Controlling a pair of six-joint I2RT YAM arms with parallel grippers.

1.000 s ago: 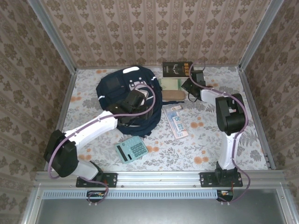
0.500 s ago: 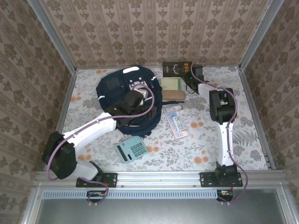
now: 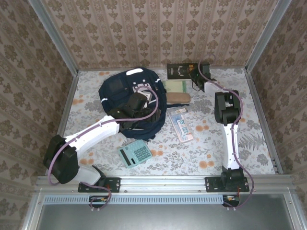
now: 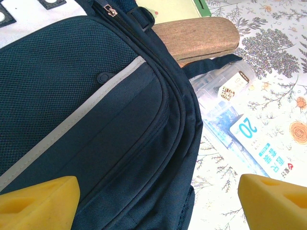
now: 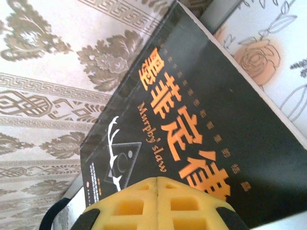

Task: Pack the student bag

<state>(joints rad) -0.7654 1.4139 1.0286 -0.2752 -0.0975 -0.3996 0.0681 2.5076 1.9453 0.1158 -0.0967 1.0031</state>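
Left end effector (image 4: 158,191) gapes wide, empty, over bag (image 4: 86,124). Right end effector (image 5: 156,199) pinched closed, empty, at book (image 5: 201,139); it likely needs to spread before taking the edge.

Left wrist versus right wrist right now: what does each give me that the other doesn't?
Left wrist: the student bag, a brown case, a clear packet marked 20, and the left end effector open. Right wrist: a black book with orange lettering, the wallpapered wall, and the right end effector shut. Both: the floral tablecloth.
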